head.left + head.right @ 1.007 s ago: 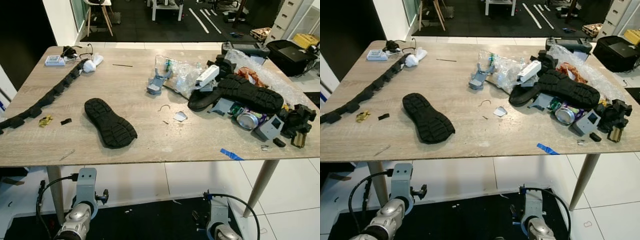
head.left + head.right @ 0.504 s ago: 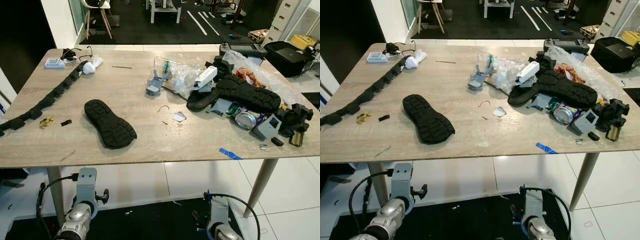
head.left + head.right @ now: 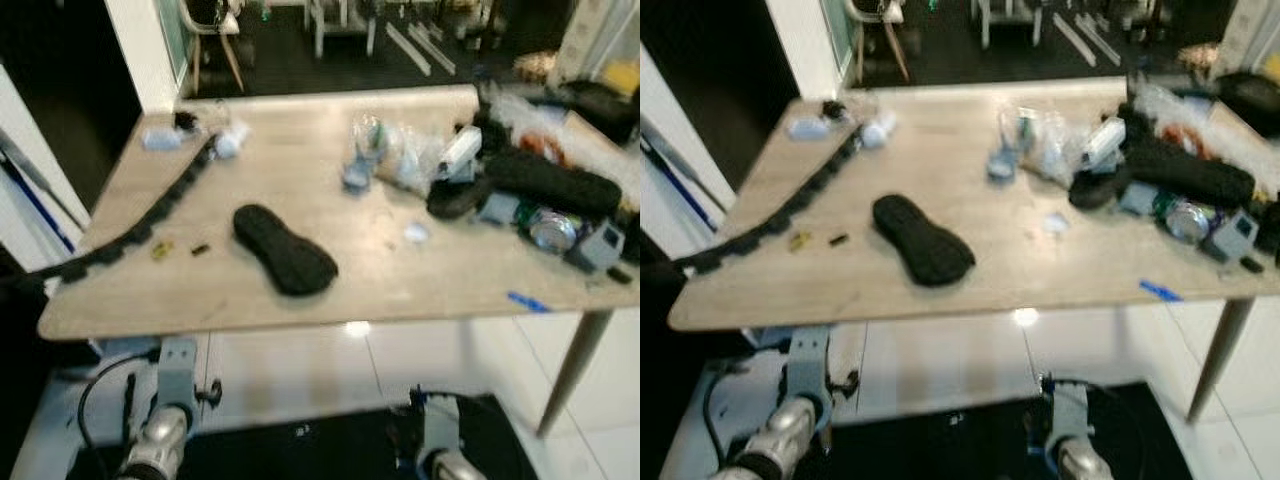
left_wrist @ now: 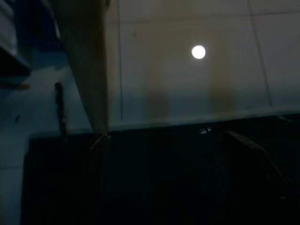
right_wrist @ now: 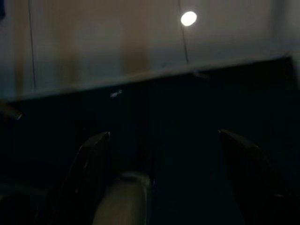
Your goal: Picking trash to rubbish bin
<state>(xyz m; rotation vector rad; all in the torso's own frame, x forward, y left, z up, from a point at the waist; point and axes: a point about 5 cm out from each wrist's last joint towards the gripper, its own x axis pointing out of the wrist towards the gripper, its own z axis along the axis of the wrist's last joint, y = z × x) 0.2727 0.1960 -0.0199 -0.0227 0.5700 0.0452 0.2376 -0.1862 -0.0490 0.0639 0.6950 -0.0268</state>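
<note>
A wooden table point(image 3: 230, 300) carries the litter; the picture is blurred. A black shoe sole point(image 3: 285, 250) lies near its middle. Crumpled clear plastic point(image 3: 395, 155), a second black sole point(image 3: 550, 182), a drink can point(image 3: 550, 228), a small white scrap point(image 3: 415, 233) and a strip of blue tape point(image 3: 524, 300) sit on the right side. Both arms hang below the table's front edge, the left arm point(image 3: 165, 420) and the right arm point(image 3: 440, 460). In the right wrist view my right gripper point(image 5: 164, 164) stands open over a dark mat. The left wrist view is very dark.
A long black segmented strip point(image 3: 150, 215) runs along the table's left side. A table leg point(image 3: 565, 375) stands at the front right on white tiles. A black mat point(image 3: 330, 440) lies under my arms. A dark doorway point(image 3: 60, 90) and a chair point(image 3: 205, 30) are behind.
The whole picture has shifted to the right and blurred, so the camera has moved. Things on the table keep their places. Both arms still hang low.
</note>
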